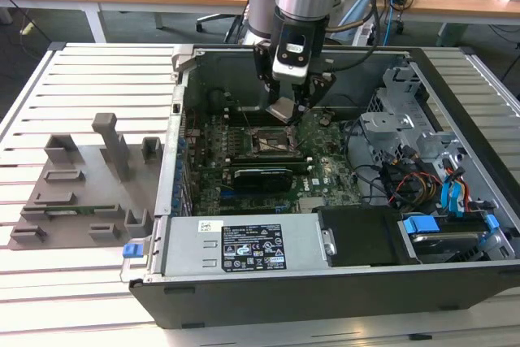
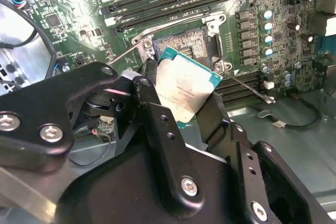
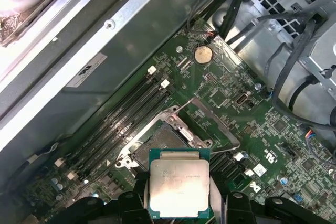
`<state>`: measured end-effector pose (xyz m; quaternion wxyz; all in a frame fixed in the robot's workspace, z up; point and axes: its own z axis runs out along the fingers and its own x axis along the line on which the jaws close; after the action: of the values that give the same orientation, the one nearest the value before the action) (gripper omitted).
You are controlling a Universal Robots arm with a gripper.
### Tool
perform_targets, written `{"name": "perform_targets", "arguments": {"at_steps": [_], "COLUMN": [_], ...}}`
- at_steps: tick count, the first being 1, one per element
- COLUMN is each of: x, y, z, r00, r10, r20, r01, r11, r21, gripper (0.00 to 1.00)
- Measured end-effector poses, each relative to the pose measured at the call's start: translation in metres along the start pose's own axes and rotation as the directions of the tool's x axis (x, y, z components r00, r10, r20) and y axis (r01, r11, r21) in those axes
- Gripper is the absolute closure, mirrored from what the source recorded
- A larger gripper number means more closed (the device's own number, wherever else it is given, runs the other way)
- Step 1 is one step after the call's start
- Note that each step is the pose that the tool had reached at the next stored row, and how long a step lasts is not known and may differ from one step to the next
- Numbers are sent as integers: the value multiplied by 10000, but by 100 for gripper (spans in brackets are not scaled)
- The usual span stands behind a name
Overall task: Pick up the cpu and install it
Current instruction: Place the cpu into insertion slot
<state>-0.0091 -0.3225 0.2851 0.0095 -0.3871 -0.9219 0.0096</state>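
Item: cpu (image 3: 178, 184), a flat square chip with a pale silver metal top and a thin green rim.
Grip: clamped at two opposite edges between the black jaws of the gripper (image 3: 180, 203).
Pose: metal top up; tilted in the exterior view.
Place: in the air just above the open socket (image 3: 160, 148) on the green motherboard (image 3: 231, 103).

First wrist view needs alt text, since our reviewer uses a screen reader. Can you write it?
A silver-topped cpu, clamped at two opposite edges by black jaws, hangs over a green motherboard in a computer case. The empty socket, its metal frame open, lies just past it, beside rows of dark memory slots.
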Motion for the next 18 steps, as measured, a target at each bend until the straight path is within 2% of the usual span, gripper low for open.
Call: {"name": "perform_targets", "arguments": {"at_steps": [7,11,13,16,17,18], "x": [0,0,0,0,0,0], "y": [0,0,0,0,0,0], "z": [1,1,1,1,1,1], "r00": [9986,9958,9929,9904,9895,9889], "r10": [530,913,1193,1377,1429,1456], "r20": [-14,-24,-18,118,224,300], "r01": [-530,-913,-1193,-1378,-1433,-1463], "r11": [9986,9958,9929,9904,9895,9890], "r21": [-5,-8,0,104,183,239], "gripper": [45,45,45,45,45,45]}}
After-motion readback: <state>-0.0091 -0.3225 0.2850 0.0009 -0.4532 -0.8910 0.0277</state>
